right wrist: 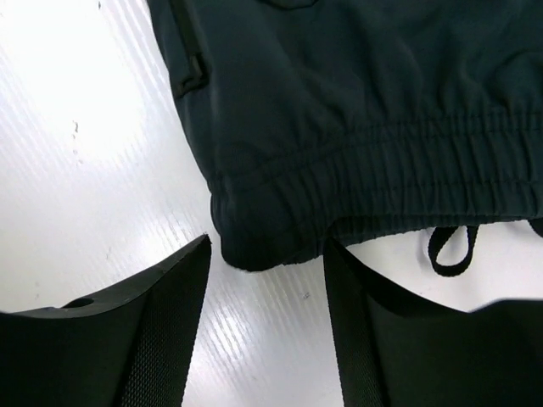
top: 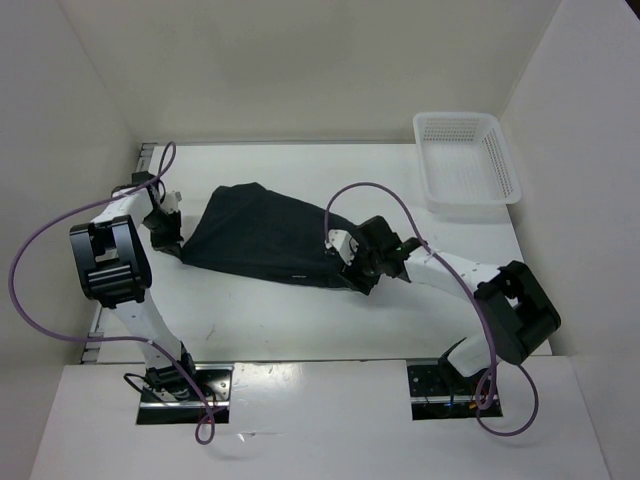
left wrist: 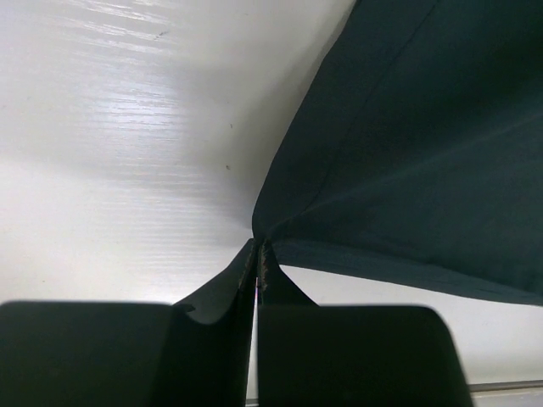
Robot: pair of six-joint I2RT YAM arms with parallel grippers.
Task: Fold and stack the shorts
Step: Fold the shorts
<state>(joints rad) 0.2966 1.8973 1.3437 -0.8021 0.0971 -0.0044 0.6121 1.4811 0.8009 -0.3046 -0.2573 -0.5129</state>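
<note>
The black shorts [top: 265,235] lie spread mid-frame, their tiny pale label [top: 296,272] too small to read. The left gripper [left wrist: 259,254] is pinched tight on their left corner. The right gripper [right wrist: 268,254] stands parted astride the waistband corner, gripping nothing.

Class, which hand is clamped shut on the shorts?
The left hand, pinching a corner of the shorts; the right hand stands open around the waistband.

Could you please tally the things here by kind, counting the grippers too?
Shorts: 1
Basket: 1
Grippers: 2, the left gripper and the right gripper
Total: 4
</note>
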